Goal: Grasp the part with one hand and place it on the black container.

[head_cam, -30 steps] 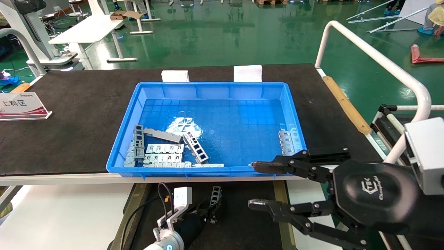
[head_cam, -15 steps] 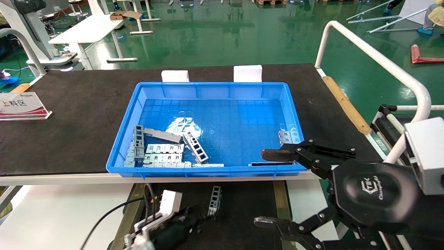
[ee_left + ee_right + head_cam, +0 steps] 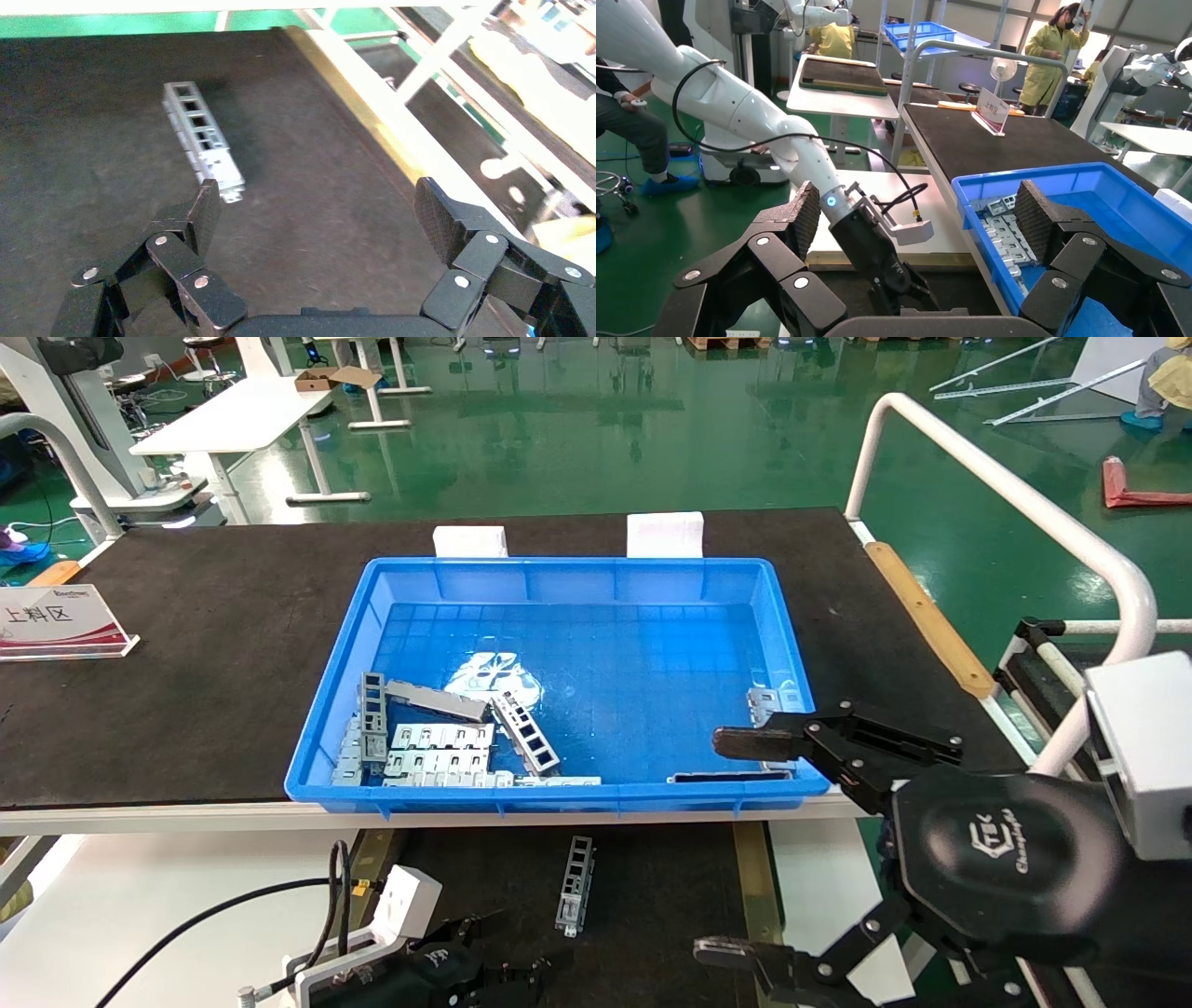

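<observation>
The part [image 3: 575, 885], a silver ladder-like strip, lies flat on the black container [image 3: 670, 896] just below the blue crate; it also shows in the left wrist view [image 3: 202, 140]. My left gripper [image 3: 517, 943] is open and empty, low over the container, a short way back from the part and to its left [image 3: 320, 210]. My right gripper [image 3: 726, 848] is open wide and empty, held above the container's right rail [image 3: 750, 887] and the crate's near right corner. It also shows in the right wrist view [image 3: 919, 210].
The blue crate [image 3: 577, 795] on the black mat holds several more metal parts at its front left [image 3: 438, 747] and a few at its right wall. A sign stand [image 3: 56, 621] is far left. A white rail [image 3: 1006, 486] runs along the right.
My left gripper has let go of the part and drawn back toward me and to the left. The part now lies alone on the container. My right gripper's fingers have spread wider.
</observation>
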